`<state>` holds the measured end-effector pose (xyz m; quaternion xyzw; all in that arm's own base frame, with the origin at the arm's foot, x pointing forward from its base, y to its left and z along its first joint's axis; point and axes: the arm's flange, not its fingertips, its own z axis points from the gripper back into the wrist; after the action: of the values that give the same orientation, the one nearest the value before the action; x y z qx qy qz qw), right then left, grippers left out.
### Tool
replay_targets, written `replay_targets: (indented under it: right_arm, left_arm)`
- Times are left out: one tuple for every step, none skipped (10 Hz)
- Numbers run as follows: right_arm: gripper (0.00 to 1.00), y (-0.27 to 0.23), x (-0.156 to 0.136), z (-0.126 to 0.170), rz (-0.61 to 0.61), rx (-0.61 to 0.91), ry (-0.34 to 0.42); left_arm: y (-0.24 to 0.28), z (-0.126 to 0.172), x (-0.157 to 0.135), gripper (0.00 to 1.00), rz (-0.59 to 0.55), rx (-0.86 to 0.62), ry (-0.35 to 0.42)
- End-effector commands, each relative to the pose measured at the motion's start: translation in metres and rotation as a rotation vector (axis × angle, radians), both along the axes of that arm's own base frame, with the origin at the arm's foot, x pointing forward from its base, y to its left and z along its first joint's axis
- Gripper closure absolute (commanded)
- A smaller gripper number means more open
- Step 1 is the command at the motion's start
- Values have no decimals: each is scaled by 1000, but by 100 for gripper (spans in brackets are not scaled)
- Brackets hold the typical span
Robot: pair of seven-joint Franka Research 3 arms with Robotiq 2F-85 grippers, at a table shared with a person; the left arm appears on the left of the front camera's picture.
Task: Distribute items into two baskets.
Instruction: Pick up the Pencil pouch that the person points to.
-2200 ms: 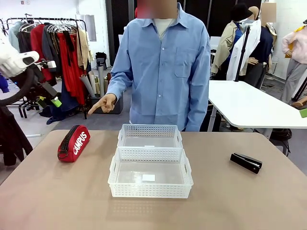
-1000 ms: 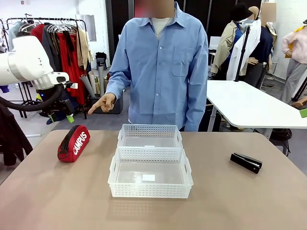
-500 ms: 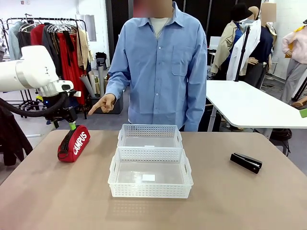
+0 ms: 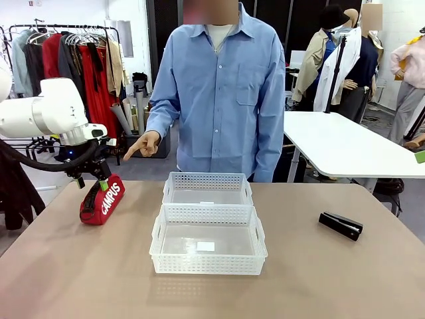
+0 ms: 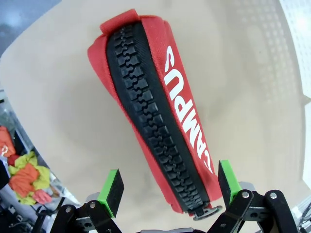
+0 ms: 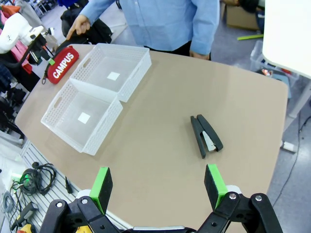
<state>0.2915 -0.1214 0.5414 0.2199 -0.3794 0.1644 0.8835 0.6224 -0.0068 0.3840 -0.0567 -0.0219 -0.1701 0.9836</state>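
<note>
The red CAMPUS pouch [image 4: 103,199] lies at the table's left, left of the two white baskets. My left gripper [image 4: 101,181] hangs open just over the pouch's near half. In the left wrist view the pouch [image 5: 155,107] runs between the green pads [image 5: 112,191], with the left gripper [image 5: 170,187] straddling its zip-pull end. The far basket [image 4: 208,178] and the near basket [image 4: 208,263] stand end to end at mid-table, both empty. At the right lies the black stapler [image 4: 340,225], also seen as the stapler [image 6: 205,136] ahead of my open right gripper [image 6: 158,187], high above the table.
A person in a blue shirt stands at the far side, one hand [image 4: 143,144] pointing down toward the pouch. A white table [image 4: 345,146] stands behind at the right, and a clothes rack [image 4: 73,53] at the back left. The brown table [image 4: 80,279] is bare in front.
My left arm has swung in from the upper left and come down, bringing its open gripper over the pouch's near half. Pouch, baskets and stapler have not moved.
</note>
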Motion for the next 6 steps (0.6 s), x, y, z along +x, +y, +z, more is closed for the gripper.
replay_targets:
  right_arm:
    - [0, -1, 0, 0, 8, 16, -7]
    - [0, -1, 0, 0, 8, 16, -7]
    - [0, -1, 0, 0, 8, 16, -7]
    - [0, -1, 0, 0, 8, 16, -7]
    - [0, -1, 0, 0, 8, 16, -7]
    - [0, -1, 0, 0, 8, 16, -7]
  left_arm:
    - [-1, -10, 0, 0, 24, 34, 2]
    - [-2, -15, 0, 0, 25, 33, 12]
    - [-4, -21, 0, 0, 18, 32, 9]
    - [-4, -25, 0, 0, 11, 32, -6]
    - [-5, -28, 0, 0, 8, 34, -26]
    - [-6, -29, 0, 0, 6, 31, -35]
